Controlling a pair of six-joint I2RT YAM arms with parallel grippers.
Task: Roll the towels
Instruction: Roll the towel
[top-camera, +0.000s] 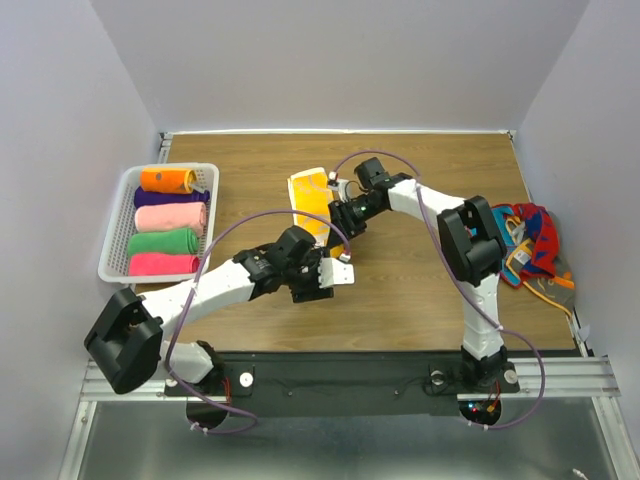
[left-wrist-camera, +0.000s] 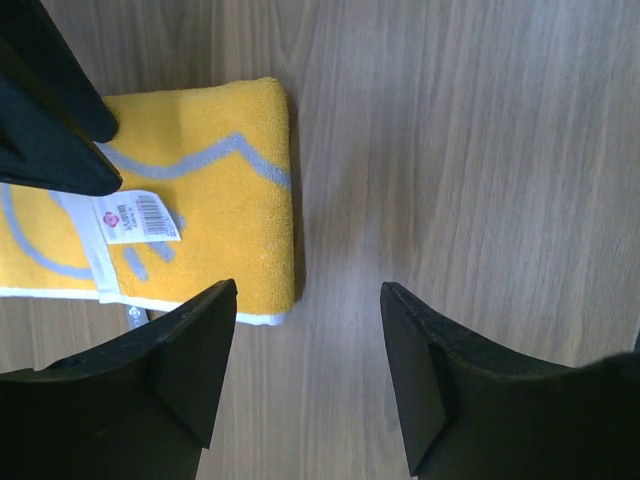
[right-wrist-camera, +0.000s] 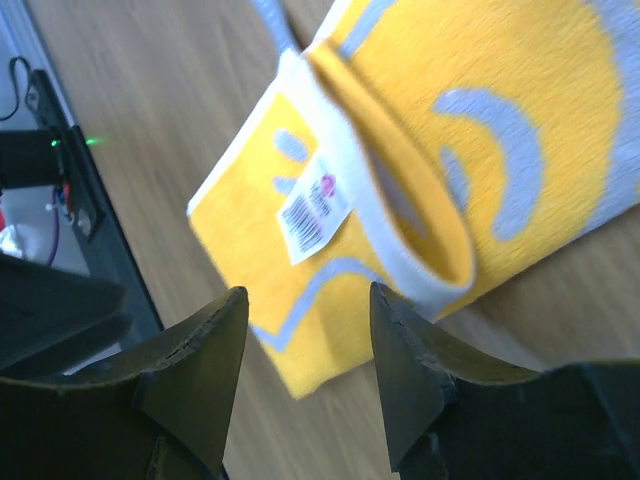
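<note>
- Yellow towel: near end covered by the right gripper in the top view. It is cut off by the left edge in the left wrist view, and by the top and right edges in the right wrist view.
- Right gripper: its fingers do not pinch the towel but merely stand over it.
- Label: print too small to read.
- Patterned towel pile: partly behind the right arm; count undeterminable.
- Left gripper: fingertips not discernible in the top view.
</note>
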